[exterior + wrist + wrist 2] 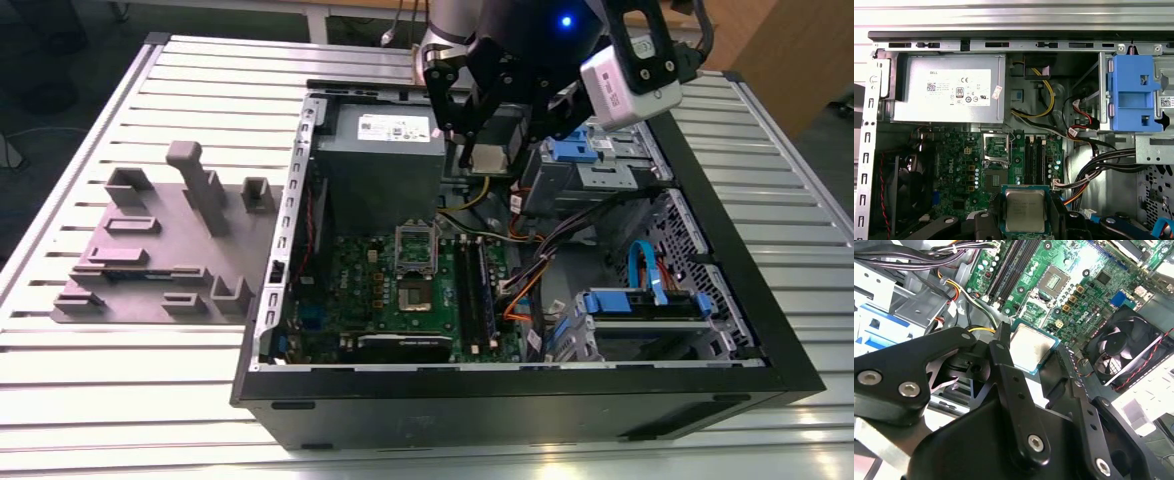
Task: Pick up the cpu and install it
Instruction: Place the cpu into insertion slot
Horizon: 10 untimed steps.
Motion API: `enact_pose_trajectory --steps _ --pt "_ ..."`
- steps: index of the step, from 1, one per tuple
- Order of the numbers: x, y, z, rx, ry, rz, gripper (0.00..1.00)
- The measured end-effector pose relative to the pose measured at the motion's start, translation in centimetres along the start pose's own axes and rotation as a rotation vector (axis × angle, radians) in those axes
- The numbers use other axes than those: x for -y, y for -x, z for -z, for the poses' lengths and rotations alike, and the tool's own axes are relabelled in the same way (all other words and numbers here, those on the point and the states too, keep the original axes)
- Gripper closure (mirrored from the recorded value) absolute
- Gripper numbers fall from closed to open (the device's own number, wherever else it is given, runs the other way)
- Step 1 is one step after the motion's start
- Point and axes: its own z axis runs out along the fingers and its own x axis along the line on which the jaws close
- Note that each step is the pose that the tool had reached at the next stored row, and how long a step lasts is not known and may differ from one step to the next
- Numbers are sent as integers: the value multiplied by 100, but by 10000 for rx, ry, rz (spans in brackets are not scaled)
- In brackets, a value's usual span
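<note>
We see our gripper (489, 152) clamped on the cpu (1025, 210), fingers (1004, 365) pinching its opposite edges, holding it aloft over the open computer case (534, 405), above the motherboard (358, 292), toward the power supply (380, 165) end

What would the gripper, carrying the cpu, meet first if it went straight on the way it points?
Most likely the motherboard near the socket, with the cpu in the gripper touching first. Depth is unclear, so this is a guess.

One cpu (1025, 210), one gripper (487, 152), one motherboard (954, 165), one power supply (949, 95).
</note>
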Motion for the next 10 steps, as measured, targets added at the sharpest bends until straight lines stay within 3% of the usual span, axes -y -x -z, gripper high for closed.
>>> enact_pose_trajectory --steps 10 --pt "1 0 0 -22 -13 268 53"
